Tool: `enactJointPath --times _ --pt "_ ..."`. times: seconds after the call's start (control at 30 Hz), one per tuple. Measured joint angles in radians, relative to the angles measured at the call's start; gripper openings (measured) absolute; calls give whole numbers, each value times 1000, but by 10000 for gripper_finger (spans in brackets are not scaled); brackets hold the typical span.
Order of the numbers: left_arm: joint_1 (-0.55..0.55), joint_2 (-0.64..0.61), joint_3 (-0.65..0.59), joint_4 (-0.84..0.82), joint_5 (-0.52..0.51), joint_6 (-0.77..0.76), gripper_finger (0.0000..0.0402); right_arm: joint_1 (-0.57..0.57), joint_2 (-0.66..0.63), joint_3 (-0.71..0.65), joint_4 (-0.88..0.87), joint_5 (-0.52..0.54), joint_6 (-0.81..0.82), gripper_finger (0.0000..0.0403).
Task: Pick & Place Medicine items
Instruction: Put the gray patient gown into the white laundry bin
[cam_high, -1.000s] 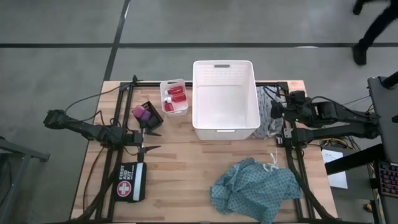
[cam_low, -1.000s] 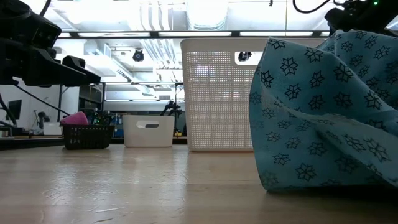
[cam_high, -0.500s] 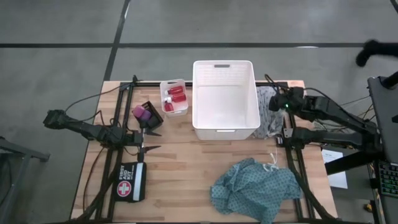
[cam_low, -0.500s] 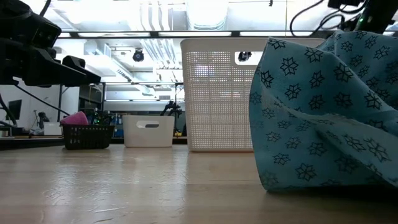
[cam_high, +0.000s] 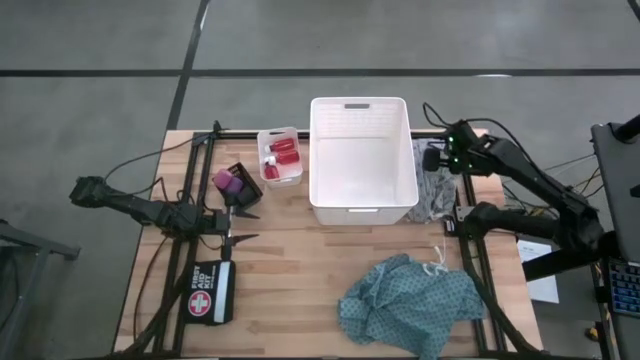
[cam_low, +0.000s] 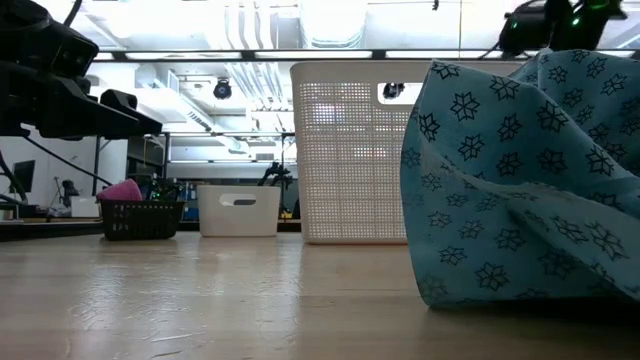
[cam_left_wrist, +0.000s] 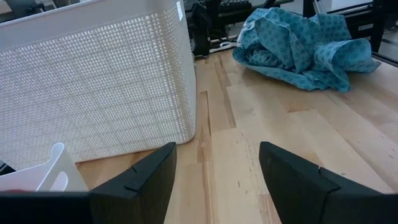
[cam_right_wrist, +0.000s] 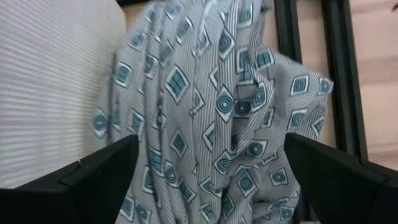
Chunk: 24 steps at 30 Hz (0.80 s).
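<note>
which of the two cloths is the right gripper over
The grey patterned cloth, bunched against the right side of the white basket. The open right gripper hangs above it. The teal cloth lies apart, near the table's front edge.

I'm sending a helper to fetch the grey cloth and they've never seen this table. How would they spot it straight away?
Find the tall white perforated plastic basket at the back middle of the wooden table. The grey striped cloth with teal diamond motifs lies crumpled against that basket's right wall, under the open right gripper. Unlike the crumpled teal star-print cloth nearer the front edge, it is pale grey.
</note>
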Motion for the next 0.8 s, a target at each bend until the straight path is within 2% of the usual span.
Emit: enactJointPath --times 0.47,0.8 --pt "0 0 0 0 0 -3 235 -7 222 -36 107 -24 26 400" --pt "0 0 0 0 0 -4 235 -7 362 -38 113 -24 29 400"
